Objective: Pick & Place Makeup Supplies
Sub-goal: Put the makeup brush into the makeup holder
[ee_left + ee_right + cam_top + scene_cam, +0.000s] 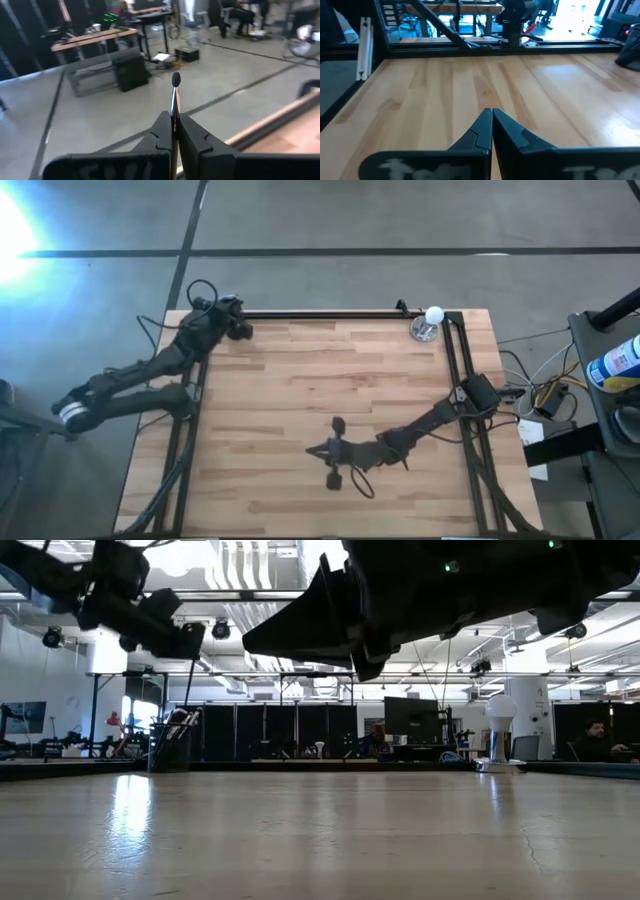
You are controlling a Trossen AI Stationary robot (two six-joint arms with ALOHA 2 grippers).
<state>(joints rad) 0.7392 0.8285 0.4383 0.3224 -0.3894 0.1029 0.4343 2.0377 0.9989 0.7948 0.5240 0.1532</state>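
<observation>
Pale wooden bench [300, 390] lies bare under the right tool [316, 449], which hangs above its middle clenched on nothing. Off at the far corner, the left tool [173, 131] is clamped on one makeup brush [175, 95], a thin dark stick whose small dark tuft pokes out beyond the fingertips. That brush seems mid-transfer, not yet set down; other brushes stand in a dark cup below the left tool.
</observation>
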